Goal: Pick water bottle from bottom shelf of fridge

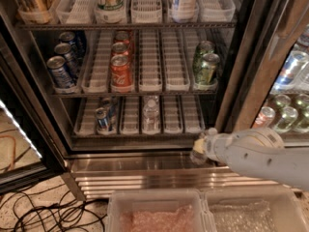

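Note:
The fridge stands open, its black frame around wire racks. On the bottom shelf, with white lane trays, a second clear bottle stands in the middle lane and two blue cans stand at the left. My gripper is at the end of the white arm that comes in from the right. It is just in front of the shelf's right end, over the ribbed steel base. It is shut on the water bottle, a small clear shape that hangs just outside the shelf.
The middle rack holds blue cans, red cans and green cans. A second cooler with cans is at the right. Two clear bins stand in front, below the arm. Black cables lie on the floor at the left.

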You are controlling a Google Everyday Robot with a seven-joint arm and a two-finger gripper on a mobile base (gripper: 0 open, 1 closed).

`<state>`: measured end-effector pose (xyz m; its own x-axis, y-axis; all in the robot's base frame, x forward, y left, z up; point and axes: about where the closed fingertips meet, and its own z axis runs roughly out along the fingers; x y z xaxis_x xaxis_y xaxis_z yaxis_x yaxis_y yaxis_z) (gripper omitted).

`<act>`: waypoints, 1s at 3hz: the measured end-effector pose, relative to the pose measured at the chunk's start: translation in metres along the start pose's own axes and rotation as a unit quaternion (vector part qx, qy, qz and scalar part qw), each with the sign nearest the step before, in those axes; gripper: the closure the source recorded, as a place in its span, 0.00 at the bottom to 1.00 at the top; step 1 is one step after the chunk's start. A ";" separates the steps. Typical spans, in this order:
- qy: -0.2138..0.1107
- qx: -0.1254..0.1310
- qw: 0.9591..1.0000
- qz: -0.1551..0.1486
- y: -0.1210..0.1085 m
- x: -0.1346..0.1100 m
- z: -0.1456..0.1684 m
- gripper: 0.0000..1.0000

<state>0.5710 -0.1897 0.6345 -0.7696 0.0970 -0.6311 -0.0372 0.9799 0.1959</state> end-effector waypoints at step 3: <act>0.041 0.013 0.998 0.040 -0.017 0.054 -0.006 1.00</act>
<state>0.5260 -0.2019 0.6021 -0.8189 0.1619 -0.5506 0.0428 0.9739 0.2227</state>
